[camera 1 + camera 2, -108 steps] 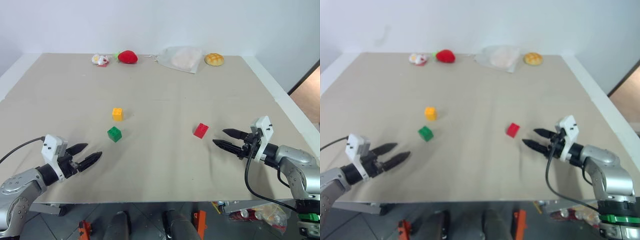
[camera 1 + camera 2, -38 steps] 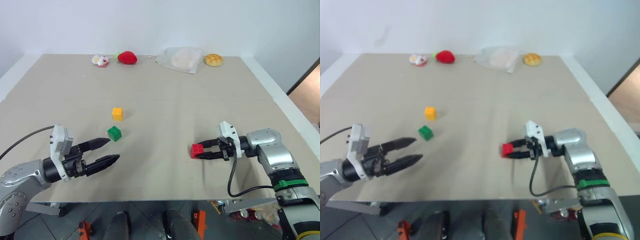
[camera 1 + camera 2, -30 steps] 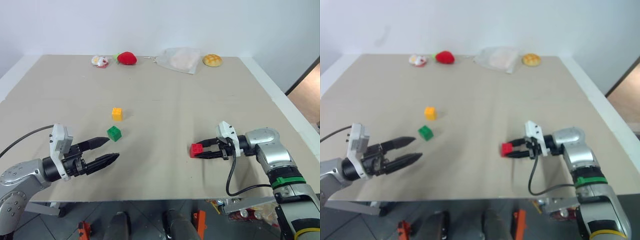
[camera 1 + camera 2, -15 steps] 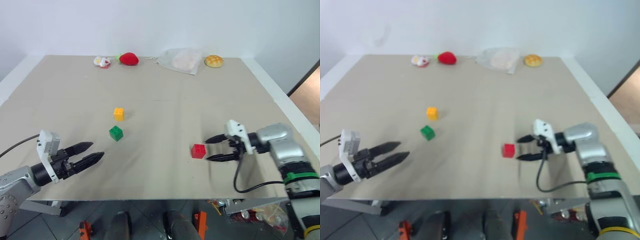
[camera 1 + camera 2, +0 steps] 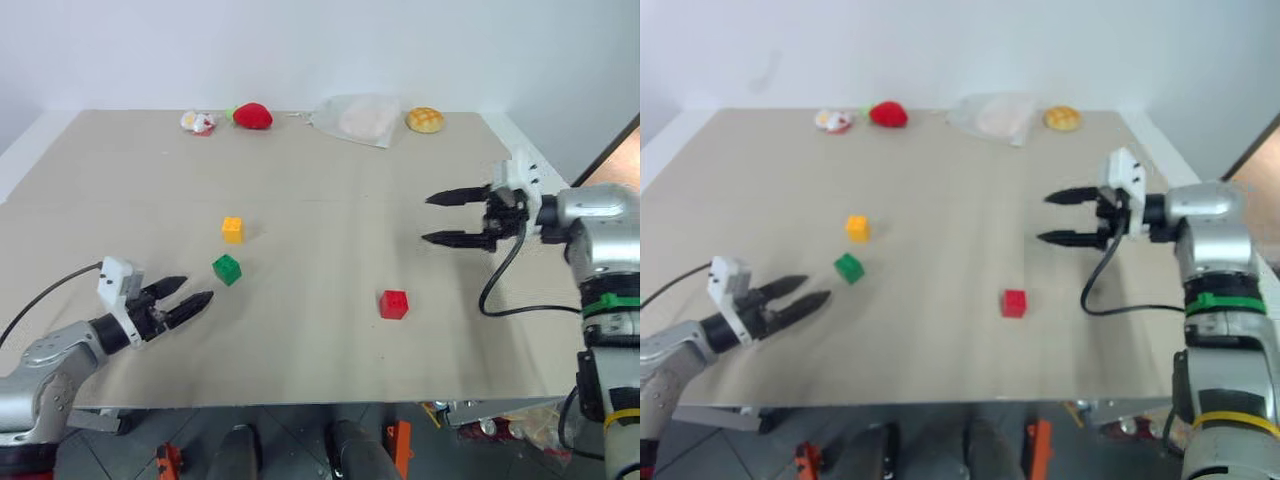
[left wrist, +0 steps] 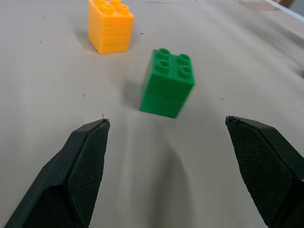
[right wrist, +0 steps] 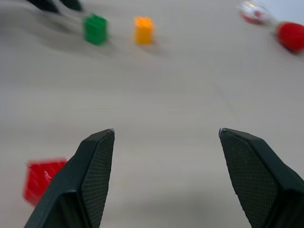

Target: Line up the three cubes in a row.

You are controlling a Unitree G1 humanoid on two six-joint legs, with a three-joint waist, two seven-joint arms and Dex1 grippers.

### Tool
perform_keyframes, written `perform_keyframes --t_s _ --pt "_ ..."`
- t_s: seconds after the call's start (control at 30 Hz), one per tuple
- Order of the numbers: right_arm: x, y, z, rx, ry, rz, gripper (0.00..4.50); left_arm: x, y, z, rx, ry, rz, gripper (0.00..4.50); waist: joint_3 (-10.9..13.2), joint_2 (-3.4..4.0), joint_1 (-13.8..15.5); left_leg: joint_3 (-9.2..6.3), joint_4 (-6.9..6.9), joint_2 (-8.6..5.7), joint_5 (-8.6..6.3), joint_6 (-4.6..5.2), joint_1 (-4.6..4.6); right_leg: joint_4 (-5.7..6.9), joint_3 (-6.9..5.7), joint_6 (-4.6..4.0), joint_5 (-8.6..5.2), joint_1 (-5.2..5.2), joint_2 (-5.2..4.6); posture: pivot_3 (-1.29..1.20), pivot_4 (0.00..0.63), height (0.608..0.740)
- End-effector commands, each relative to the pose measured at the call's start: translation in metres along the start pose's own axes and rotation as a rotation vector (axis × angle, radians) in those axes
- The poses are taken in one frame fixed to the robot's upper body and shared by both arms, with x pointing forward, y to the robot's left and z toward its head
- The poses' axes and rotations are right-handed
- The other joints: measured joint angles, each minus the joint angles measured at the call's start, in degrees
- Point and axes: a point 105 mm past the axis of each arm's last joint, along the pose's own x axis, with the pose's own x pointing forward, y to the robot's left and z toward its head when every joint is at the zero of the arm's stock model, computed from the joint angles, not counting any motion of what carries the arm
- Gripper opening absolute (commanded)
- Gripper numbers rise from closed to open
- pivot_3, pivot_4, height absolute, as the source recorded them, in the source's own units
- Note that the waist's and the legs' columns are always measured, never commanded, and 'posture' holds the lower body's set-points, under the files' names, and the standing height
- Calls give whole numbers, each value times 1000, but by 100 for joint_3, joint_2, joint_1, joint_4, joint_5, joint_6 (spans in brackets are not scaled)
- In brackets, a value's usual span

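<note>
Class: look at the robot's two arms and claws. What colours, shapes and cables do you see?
Both arms are silver-grey metal. Each claw, left and right, has two tapering black fingers with textured pads and a white block behind, trailing a black cable. The right arm wears a green band.

The small white-and-red object [image 5: 199,122] at the table's far edge is too small to identify.

Along the far edge of the beige surface [image 5: 330,180] we note a red plush strawberry [image 5: 253,115]. Just left of it lies a small white-and-red item [image 5: 199,122]; right of it, a clear bag [image 5: 362,118], then a round yellow-orange bun [image 5: 425,120].
</note>
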Motion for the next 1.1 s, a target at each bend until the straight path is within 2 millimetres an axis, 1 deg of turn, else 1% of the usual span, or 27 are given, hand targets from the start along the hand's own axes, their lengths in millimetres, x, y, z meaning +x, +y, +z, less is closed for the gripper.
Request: perform_keyframes --t_s 0.03,0.2,0.33,0.53,0.57,0.63,0.67,0.7,0.77,0.8,0.87,0.93,1.03,1.1 --pt "10 19 17 -38 -47 60 3627 13 0 2 46 -15 -30 4055 1 4 24 -1 0 -3 0 0 -3 0 1 4 -2 -1 -2 0 150 739" --pt "19 33 18 -2 -57 83 3627 32 -4 2 72 -15 -72 4055 1 4 20 0 12 -10 -1 -2 -10 -1 3 16 0 0 -10 0 150 739" --pt "21 35 20 5 -65 78 3627 46 -9 -1 90 -1 -112 4055 1 3 10 -3 16 -7 0 -1 0 0 -2 11 5 9 -7 0 150 739" --pt "18 34 22 6 -61 58 3627 55 3 -4 125 15 -60 4055 1 3 4 -4 18 -7 1 1 1 2 -3 9 10 9 -5 0 150 739" --pt "17 34 22 8 -60 55 3655 56 5 -4 133 14 -52 3502 1 3 5 -5 18 -7 1 1 1 2 -3 9 10 10 -6 0 150 739" --pt "17 34 21 9 -58 52 3655 58 5 -4 136 10 -49 2879 0 3 5 -5 19 -7 1 1 1 2 -3 10 11 11 -6 0 150 739" --pt "18 34 21 10 -58 53 3655 59 6 -5 142 9 -47 2658 0 3 5 -5 20 -7 1 2 1 2 -2 10 11 11 -6 0 150 739" --pt "18 35 21 10 -58 54 3655 60 6 -5 148 9 -43 2195 0 3 5 -5 21 -7 1 2 1 2 -2 11 11 12 -6 0 150 739" --pt "19 35 22 9 -59 54 3655 63 6 -4 154 7 -39 1470 0 3 5 -5 22 -7 1 2 0 2 -2 11 12 12 -6 0 150 739" --pt "20 35 22 9 -60 53 3655 64 6 -4 156 5 -39 1297 0 3 5 -5 22 -7 1 2 0 2 -2 12 12 13 -6 0 150 739" --pt "20 34 23 10 -59 49 3655 67 2 -2 162 2 -57 1301 0 3 13 -5 22 -8 1 2 0 2 -2 12 12 13 -6 0 150 739" --pt "19 34 22 10 -57 46 3655 73 -7 4 182 -11 -105 1301 1 3 22 -5 23 -7 2 4 0 2 -4 12 12 17 -7 0 150 739" --pt "13 34 26 24 -69 36 3655 88 -43 26 197 -80 -293 1301 1 3 42 -5 33 -8 3 4 -9 1 -5 15 13 17 -8 0 150 739" --pt "10 35 25 29 -70 26 3655 93 -67 28 230 -74 -427 1301 1 3 41 -5 43 -8 3 4 -21 0 -4 20 14 14 -9 0 150 739"
